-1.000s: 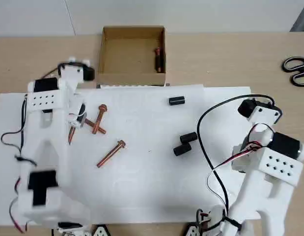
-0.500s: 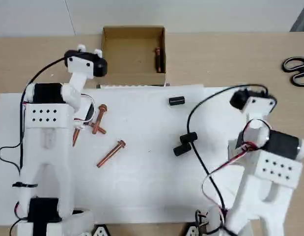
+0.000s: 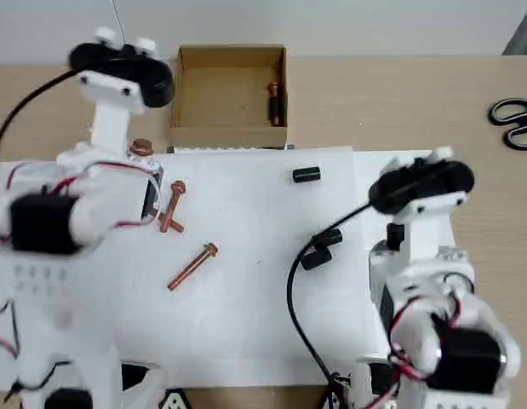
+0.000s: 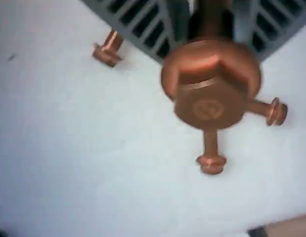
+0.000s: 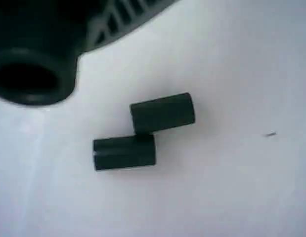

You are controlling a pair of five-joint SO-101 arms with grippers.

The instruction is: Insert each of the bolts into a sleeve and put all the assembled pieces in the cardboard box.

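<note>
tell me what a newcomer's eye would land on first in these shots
A copper hex-head bolt clamped in the left fingers looms over three more bolts lying on the white sheet. The right fingers hold a black cylindrical sleeve above two touching sleeves.

Four loose copper bolts are showing: a held bolt (image 4: 212,89) in the left hand (image 4: 207,17) and, lying at left, a far bolt (image 3: 174,198), a crossing bolt (image 3: 172,225) and a near bolt (image 3: 193,266). Four loose black sleeves are showing: a held sleeve (image 5: 31,74) in the right hand (image 5: 49,39), a far sleeve (image 3: 306,175), a middle sleeve (image 3: 327,238) and a near sleeve (image 3: 315,258). One assembled piece (image 3: 276,100) is lying in one cardboard box (image 3: 231,135). One pair of scissors (image 3: 514,119) is lying far right.
</note>
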